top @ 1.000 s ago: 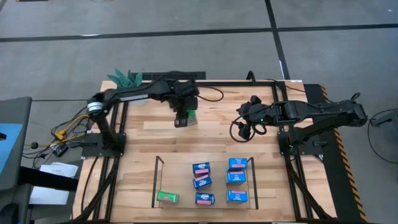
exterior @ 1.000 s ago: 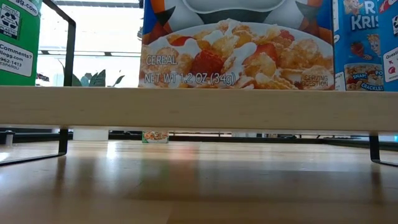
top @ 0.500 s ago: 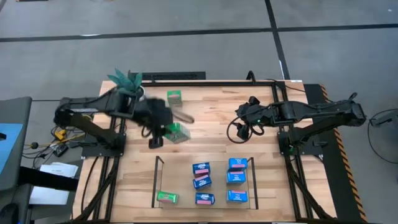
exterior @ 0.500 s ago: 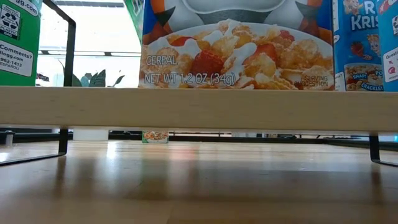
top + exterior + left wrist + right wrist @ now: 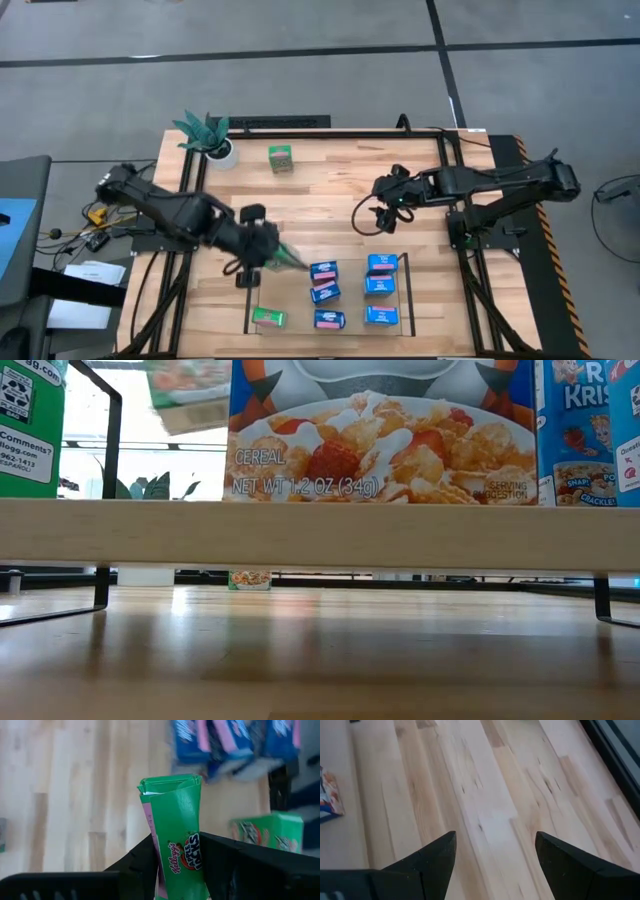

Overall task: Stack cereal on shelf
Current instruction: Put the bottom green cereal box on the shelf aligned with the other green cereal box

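Observation:
My left gripper is shut on a green cereal box and holds it in the air at the far left corner of the shelf. That box shows tilted at the top of the low view. On the shelf's wood base stand several blue boxes and one green box. Another green box stands on the table by its far edge. My right gripper hangs open over bare table beyond the shelf's far right corner. My left gripper pinches the green box between its two fingers, on two opposite sides of its lower part. The fingers slant down from the table's left and lie along the box, whose flap end juts past them. The box is lifted clear and tilted.
A potted plant stands at the table's far left corner. The shelf's thin dark rails rise at its ends. Open tabletop lies between the shelf and the far edge.
My left gripper has carried the green box from the far middle of the table toward the near edge and a little left, up to the shelf's far left corner, swinging round on the way. My right gripper has shifted slightly left and down.

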